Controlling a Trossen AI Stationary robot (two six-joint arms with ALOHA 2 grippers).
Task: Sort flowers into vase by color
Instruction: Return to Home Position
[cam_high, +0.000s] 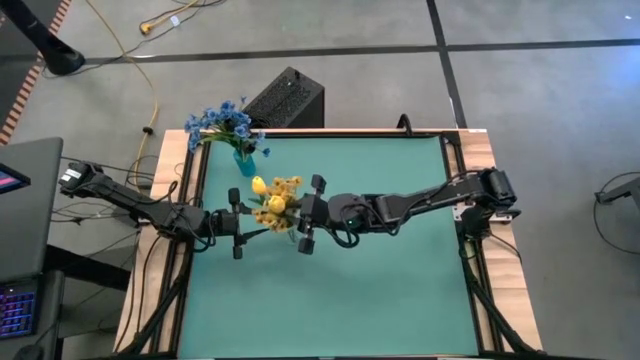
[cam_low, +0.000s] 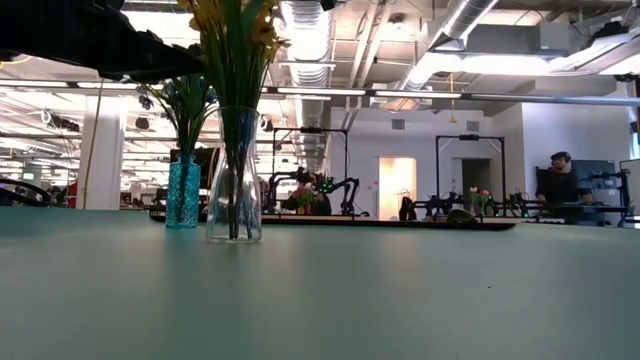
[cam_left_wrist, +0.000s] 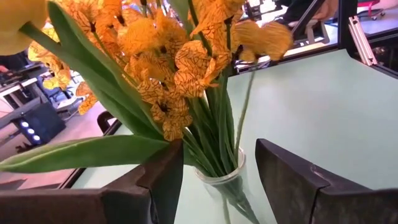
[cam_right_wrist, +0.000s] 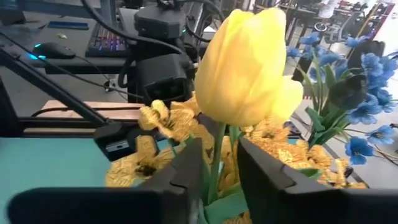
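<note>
A clear glass vase (cam_low: 235, 190) stands on the green mat and holds yellow small-blossom sprays (cam_high: 280, 195) with long green leaves. Behind it, toward the far left, a teal vase (cam_low: 183, 192) holds blue sprays (cam_high: 225, 122). My right gripper (cam_high: 308, 213) is at the clear vase's right side, partly open around a single yellow bud stem (cam_right_wrist: 245, 62) among the yellow sprays. My left gripper (cam_high: 238, 222) hovers open at the vase's left side. In its wrist view its fingers (cam_left_wrist: 168, 180) stand apart on either side of the vase's mouth (cam_left_wrist: 221, 177), touching nothing that I can see. My right gripper has the yellow bud's thin green stalk loose between its two parted fingers, just below the bud. A green leaf lies in the gap too. The fingers come level from the table's right. The stem stands upright, with its bud above the fingers. Its lower end is hidden.
A black box (cam_high: 285, 100) sits just beyond the table's far edge. Raised dark rails (cam_high: 455, 180) run along the mat's sides. The mat's right half and near part (cam_high: 380, 290) lie bare. People and other rigs show far off in the room.
</note>
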